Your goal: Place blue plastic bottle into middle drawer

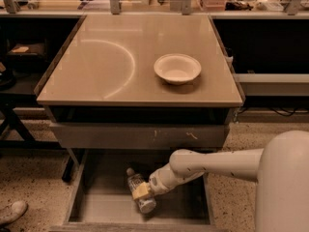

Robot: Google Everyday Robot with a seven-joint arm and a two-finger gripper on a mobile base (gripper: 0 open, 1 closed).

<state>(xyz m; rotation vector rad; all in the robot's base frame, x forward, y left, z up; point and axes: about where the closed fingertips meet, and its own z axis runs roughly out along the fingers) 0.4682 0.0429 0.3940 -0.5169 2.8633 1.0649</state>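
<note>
Camera view: jaws around clear bottle [135, 181]

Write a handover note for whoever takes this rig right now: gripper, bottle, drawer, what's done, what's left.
Gripper: low inside the open middle drawer, at the middle of the blue plastic bottle. Whether it is gripping cannot be told.
Bottle: lying on its side on the drawer floor, white cap toward the back left.
Done: the bottle appears to be down in the drawer.
Left: probably confirm release, then lift the arm up and out, clear of the drawer walls.
Also there: a white bowl on the tabletop, not part of the job.
</note>
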